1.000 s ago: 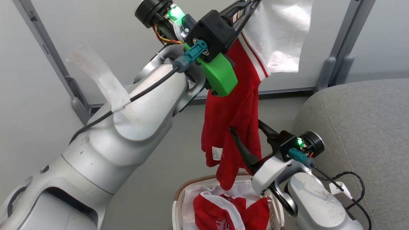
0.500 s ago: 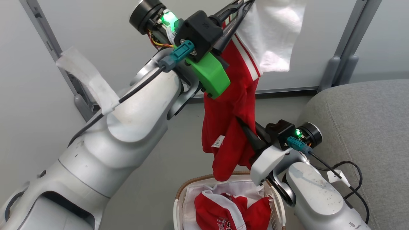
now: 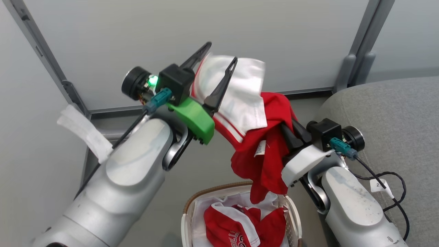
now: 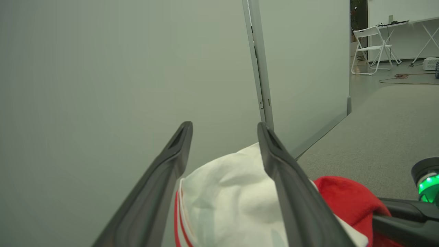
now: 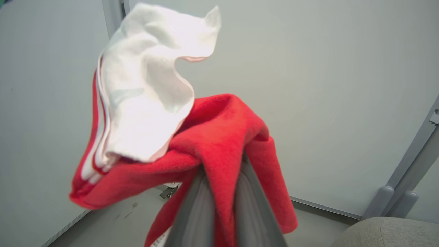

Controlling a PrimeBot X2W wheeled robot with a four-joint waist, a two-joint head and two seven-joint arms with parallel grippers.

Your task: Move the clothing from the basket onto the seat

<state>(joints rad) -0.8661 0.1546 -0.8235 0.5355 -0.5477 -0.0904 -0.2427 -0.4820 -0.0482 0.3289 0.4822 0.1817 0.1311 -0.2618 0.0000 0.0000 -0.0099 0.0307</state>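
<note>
Head view: our right end effector (image 3: 287,133) clamps one red garment (image 3: 271,157), left end effector (image 3: 222,51) gapes; clothing (image 3: 233,226) lies in basket (image 3: 212,192), none on seat (image 3: 394,120)

left jaws: sprung apart | right jaws: closed on clothing (image 3: 271,164)

Cropped letters on the clothing (image 3: 221,229) in the basket (image 3: 205,192): unreadable.
</note>
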